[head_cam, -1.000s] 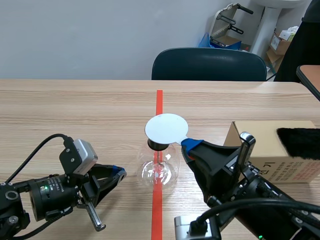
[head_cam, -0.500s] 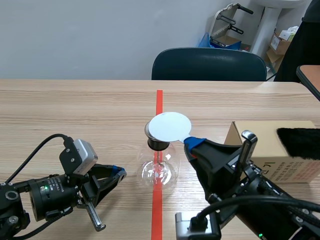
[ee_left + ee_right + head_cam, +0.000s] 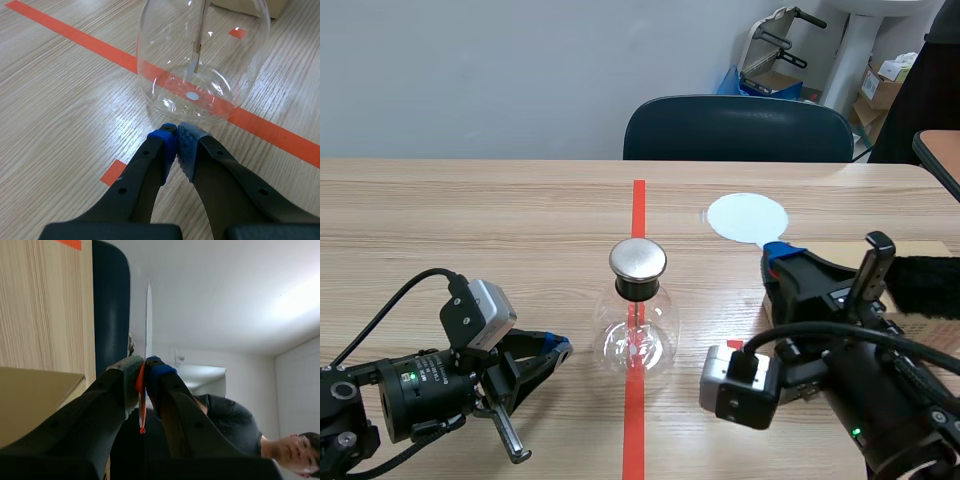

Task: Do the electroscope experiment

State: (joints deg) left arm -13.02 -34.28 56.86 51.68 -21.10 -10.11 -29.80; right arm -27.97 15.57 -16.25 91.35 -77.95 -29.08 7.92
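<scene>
The electroscope, a clear glass flask [image 3: 638,335] with a round metal cap [image 3: 638,259], stands on the red tape line at the table's middle. A thin white disc [image 3: 747,217] hangs in the air to the right of the cap, with my right gripper [image 3: 778,250] shut on its orange handle. The right wrist view has the disc [image 3: 148,320] edge-on between the pads [image 3: 155,371]. My left gripper [image 3: 176,137] is shut on nothing, its tips just short of the flask [image 3: 202,60] and low over the table. A metal rod [image 3: 199,35] hangs inside the glass.
A cardboard box [image 3: 930,330] with a black fur piece [image 3: 925,285] on top sits behind my right arm. A dark chair [image 3: 738,128] stands at the far edge. A person in a black shirt [image 3: 225,420] shows in the right wrist view.
My right gripper has carried the white disc off the flask's cap, to the right and farther back. The metal cap is uncovered. The left arm has not moved.
</scene>
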